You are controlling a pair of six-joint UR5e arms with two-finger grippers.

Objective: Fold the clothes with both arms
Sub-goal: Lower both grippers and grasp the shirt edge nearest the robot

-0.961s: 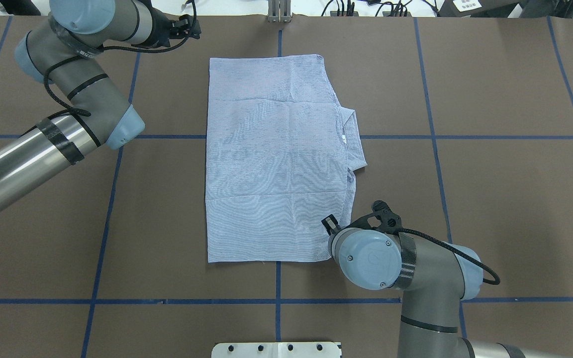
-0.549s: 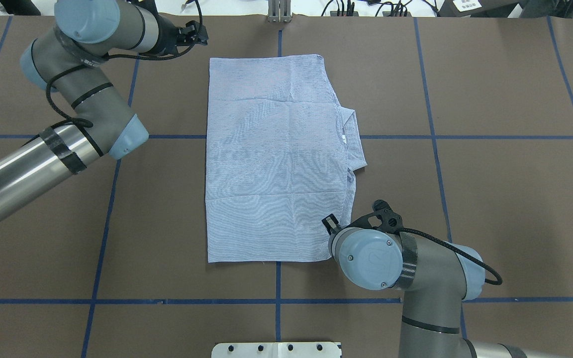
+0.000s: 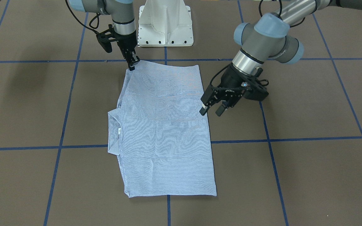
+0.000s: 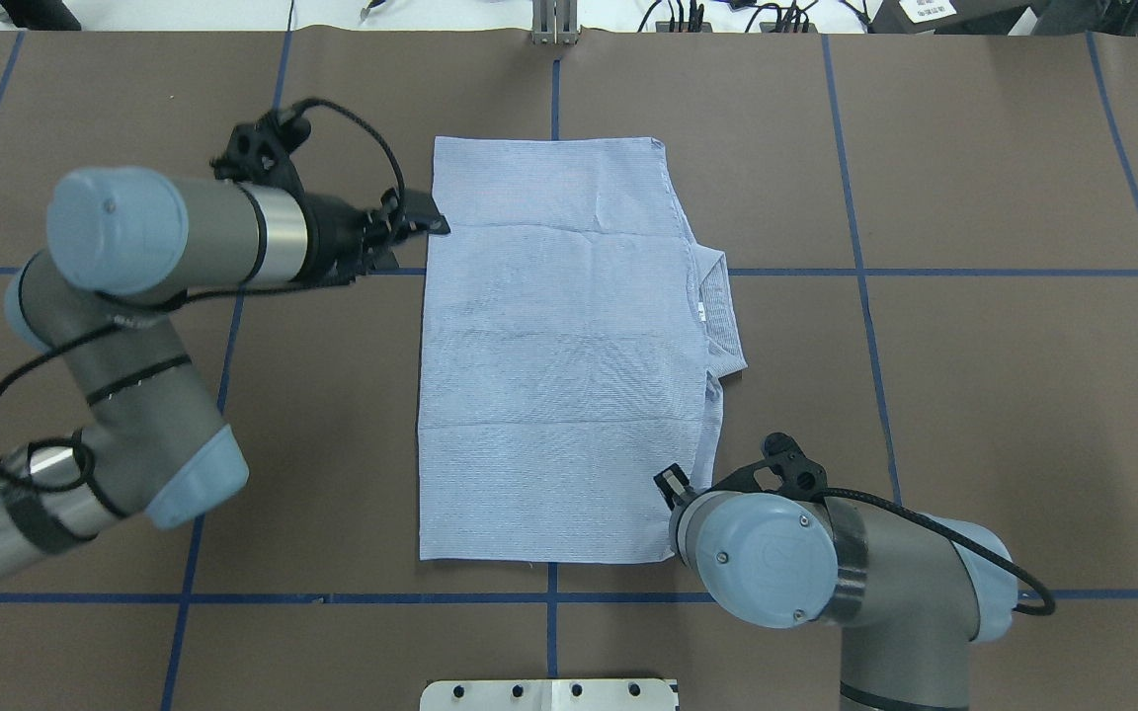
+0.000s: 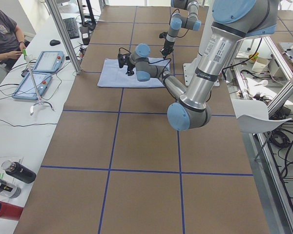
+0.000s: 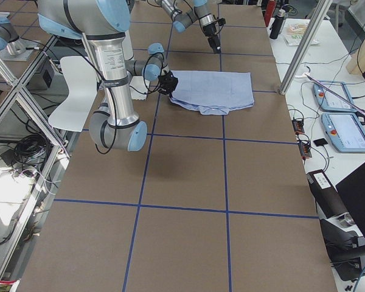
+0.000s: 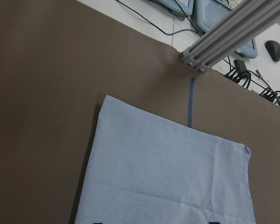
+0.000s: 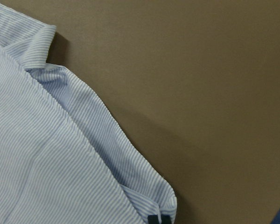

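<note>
The striped light blue shirt [image 4: 559, 355] lies folded into a rectangle mid-table, its collar [image 4: 722, 306] poking out on the right. My left gripper [image 4: 428, 225] hovers open over the shirt's left edge; in the front-facing view its fingers [image 3: 203, 110] spread above the cloth's edge [image 3: 211, 111]. My right gripper [image 3: 133, 64] is shut on the shirt's near right corner. My right arm [image 4: 767, 558] covers that gripper from overhead. The right wrist view shows that corner [image 8: 149, 196] pinched at a dark fingertip [image 8: 154, 219]. In the left wrist view the shirt's far part [image 7: 168, 172] lies flat.
The brown table [image 4: 974, 395] carries a blue tape grid. The white pedestal base [image 3: 165, 28] stands at the robot's edge. An aluminium post [image 7: 233, 28] rises at the far edge. A seated person [image 5: 2, 34], tablets [image 5: 49, 61] and bottles [image 5: 17, 171] are beside the table.
My left arm swung from the far left corner down to the shirt's left edge. The shirt slid slightly right and toward the robot along with my right arm.
</note>
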